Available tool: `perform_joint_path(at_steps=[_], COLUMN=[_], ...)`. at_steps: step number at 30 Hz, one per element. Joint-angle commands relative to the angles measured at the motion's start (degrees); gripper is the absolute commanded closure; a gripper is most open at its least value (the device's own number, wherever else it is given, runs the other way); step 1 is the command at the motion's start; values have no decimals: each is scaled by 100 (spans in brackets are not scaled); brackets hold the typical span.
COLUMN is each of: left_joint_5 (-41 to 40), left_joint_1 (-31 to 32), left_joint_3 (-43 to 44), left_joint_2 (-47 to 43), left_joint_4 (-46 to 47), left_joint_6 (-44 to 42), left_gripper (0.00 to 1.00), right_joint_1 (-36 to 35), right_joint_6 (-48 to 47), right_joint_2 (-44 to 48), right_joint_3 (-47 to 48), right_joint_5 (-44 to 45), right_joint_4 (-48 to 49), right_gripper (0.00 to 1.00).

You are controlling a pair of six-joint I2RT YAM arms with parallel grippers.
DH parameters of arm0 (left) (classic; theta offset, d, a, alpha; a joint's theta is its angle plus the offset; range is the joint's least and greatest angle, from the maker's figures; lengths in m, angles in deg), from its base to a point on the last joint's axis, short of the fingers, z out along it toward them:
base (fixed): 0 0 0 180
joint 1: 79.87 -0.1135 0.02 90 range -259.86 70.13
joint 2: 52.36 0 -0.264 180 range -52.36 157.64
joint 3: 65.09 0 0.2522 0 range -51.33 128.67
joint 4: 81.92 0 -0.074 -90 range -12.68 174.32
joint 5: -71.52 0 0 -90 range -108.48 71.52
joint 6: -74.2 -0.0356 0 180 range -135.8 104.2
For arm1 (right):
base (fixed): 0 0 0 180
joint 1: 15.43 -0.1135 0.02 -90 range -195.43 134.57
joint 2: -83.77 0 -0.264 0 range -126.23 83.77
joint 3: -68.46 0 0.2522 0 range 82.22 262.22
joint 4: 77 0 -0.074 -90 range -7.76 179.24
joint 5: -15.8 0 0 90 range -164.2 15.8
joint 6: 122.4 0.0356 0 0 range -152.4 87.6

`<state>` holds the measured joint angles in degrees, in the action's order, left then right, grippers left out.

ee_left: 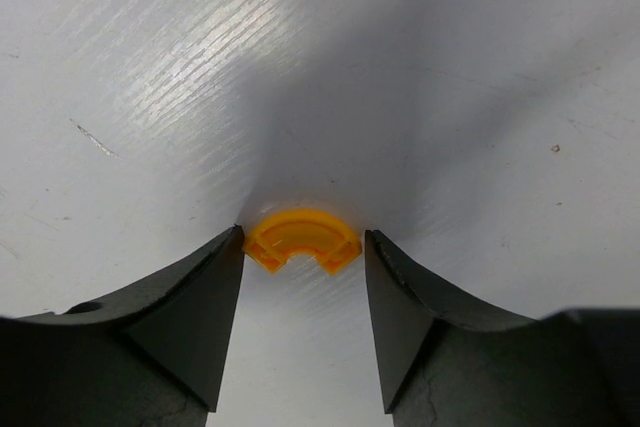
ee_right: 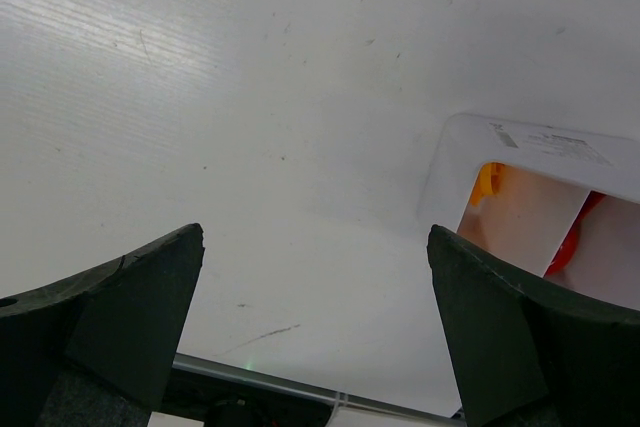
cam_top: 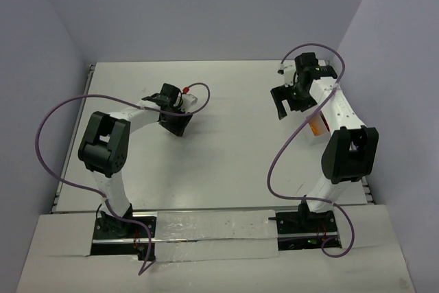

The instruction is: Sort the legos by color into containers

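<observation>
White bench (cam_top: 226,156), lilac walls (cam_top: 206,5). My left jaws flank an orange-yellow lego (ee_left: 303,237) lying about midway between the near and far edges; pinched yet, I cannot tell. Right jaws spread wide beside the container (ee_right: 470,152) at the right edge. Picking step, I judge: next, squeeze, lift, carry there.

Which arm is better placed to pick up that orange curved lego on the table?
Left. The left gripper has a finger on each side of the orange lego, close to or touching it. The right gripper hangs open beside a container, with no loose lego between its fingers.
</observation>
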<state>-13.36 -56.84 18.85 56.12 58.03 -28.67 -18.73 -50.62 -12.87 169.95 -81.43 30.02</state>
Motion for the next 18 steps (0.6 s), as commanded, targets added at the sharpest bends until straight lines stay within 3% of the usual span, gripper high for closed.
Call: perform_joint_path(at_steps=[1,4,10,18], left_joint_5=[306,409,1065,1319], left_joint_1=[-21,-15,231,1643], left_joint_3=[193,244,230,200], left_joint_2=[32,-148,-1272,-2764], left_joint_4=[-16,-36,109,900], left_joint_6=[-52,-37,96,283], left_gripper=[42,46,55,63], right_joint_1=[-71,-69,-75,-75], right_joint_6=[91,129,415,1303], right_joint_2=[204,334,952,1039], right_joint_3=[-14,-21,-319,-414], right_joint_5=[-243,-601,-2166,-3952], right_joint_4=[51,74,622,1331], right_gripper=[0,0,0,0])
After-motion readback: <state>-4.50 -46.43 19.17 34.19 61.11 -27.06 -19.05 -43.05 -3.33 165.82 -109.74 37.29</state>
